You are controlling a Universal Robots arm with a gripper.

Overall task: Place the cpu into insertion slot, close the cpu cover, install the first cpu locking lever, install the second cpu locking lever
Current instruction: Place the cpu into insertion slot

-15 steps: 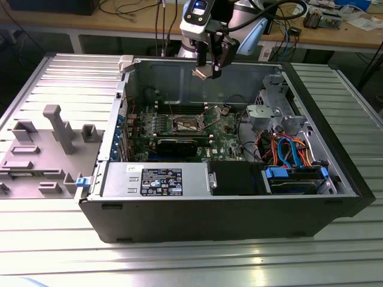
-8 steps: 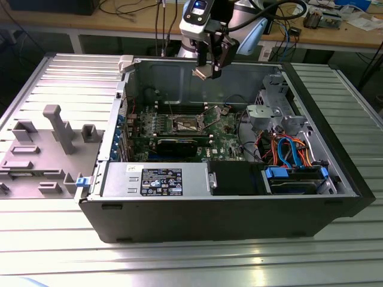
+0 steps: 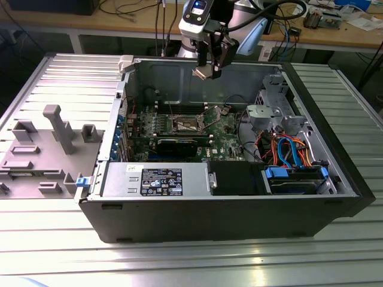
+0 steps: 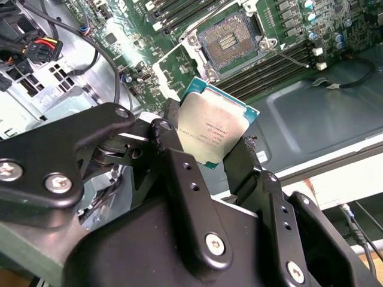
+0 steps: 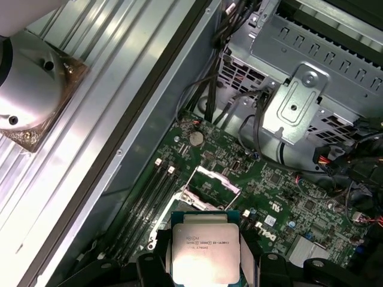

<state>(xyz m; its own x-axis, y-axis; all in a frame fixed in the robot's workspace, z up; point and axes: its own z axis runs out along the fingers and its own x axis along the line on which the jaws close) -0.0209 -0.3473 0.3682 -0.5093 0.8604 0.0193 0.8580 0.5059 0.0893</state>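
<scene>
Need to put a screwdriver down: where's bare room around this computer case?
Bare: the ribbed table on the near side of the case and at the exterior view's right. Crowded: the grey fixture at that view's left, the cables inside.

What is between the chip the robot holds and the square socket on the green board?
Nothing: in the exterior view the cpu, gripped by the end effector, hangs above the insertion slot with only open air between them.

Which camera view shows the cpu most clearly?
The first wrist view: the cpu faces the camera squarely, held in the gripper. The second wrist view shows it tilted; the exterior view shows it far off, above the case.
</scene>
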